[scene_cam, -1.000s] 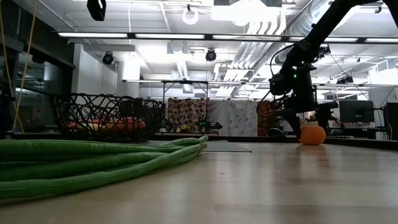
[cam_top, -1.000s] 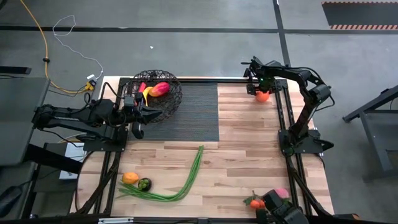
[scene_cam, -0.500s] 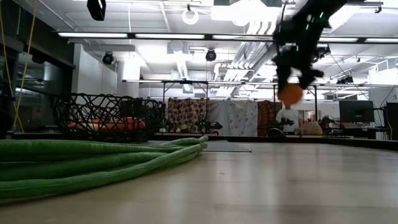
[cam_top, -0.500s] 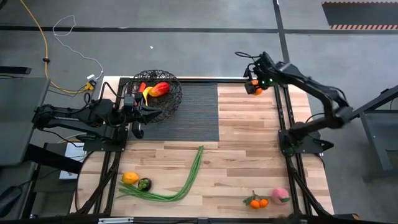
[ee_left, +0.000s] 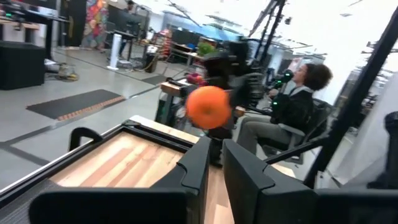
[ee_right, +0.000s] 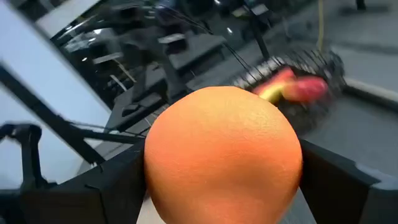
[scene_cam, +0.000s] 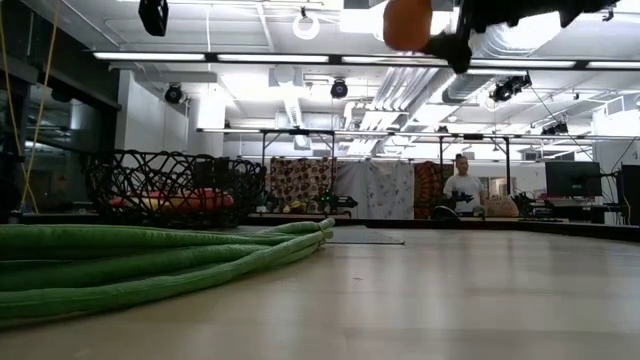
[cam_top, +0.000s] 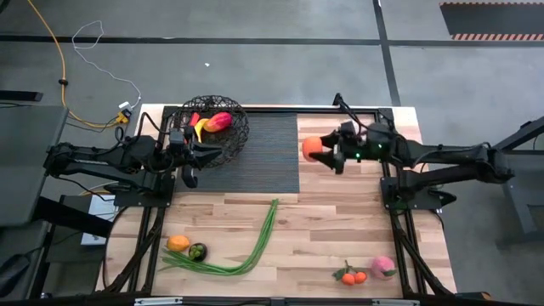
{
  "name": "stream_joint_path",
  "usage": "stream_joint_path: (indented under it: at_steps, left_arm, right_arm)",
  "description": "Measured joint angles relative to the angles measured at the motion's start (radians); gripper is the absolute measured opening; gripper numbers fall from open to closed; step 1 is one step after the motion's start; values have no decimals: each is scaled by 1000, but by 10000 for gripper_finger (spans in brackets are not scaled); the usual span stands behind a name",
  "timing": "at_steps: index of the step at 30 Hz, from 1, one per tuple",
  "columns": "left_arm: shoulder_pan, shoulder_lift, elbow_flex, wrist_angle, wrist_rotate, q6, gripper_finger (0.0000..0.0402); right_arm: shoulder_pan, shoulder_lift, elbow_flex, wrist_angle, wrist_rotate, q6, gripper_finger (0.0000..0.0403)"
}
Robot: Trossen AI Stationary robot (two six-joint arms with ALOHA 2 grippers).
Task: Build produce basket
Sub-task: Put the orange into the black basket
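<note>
The black wire basket (cam_top: 212, 127) (scene_cam: 170, 187) stands at the table's far left on a dark mat and holds a red pepper, a banana and a red-pink fruit (cam_top: 219, 120). My right gripper (cam_top: 325, 151) is shut on an orange (cam_top: 312, 147) (scene_cam: 407, 22) (ee_left: 208, 107), high over the middle of the table's far part, right of the basket. My left gripper (cam_top: 189, 172) (ee_left: 216, 168) waits shut beside the basket's near left rim. Long green stalks (cam_top: 255, 246) (scene_cam: 150, 260) lie on the near half of the table. My right gripper pinches the orange (ee_right: 224, 155) between its two fingers (ee_right: 112, 186), one on each side of the fruit. The fingers lie about level and point toward the table's left. The orange is lifted clear, high above the table.
An orange fruit (cam_top: 178, 243) and a dark green fruit (cam_top: 197, 251) lie near the near left corner, small oranges (cam_top: 353, 276) and a pink fruit (cam_top: 384, 266) near the near right corner. The dark mat (cam_top: 263, 153) lies between the grippers. A person (ee_left: 298, 106) sits beyond the table.
My right gripper has lifted the orange off the table's far right corner and carried it up and toward the table's left, toward the basket, with the arm stretching out level. The orange is now clear of the table.
</note>
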State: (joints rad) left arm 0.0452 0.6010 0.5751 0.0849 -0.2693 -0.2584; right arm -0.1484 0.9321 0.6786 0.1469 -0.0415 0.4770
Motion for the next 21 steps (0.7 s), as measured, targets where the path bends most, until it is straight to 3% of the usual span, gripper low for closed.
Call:
stream_joint_path:
  at_steps: [7,21]
  left_arm:
    - [0,0,0,-14,-33,0,90]
    - [0,1,0,-10,-30,-105,273]
  right_arm:
    - [102,4,48,-15,117,-248,344]
    - [104,1,55,-32,109,-251,346]
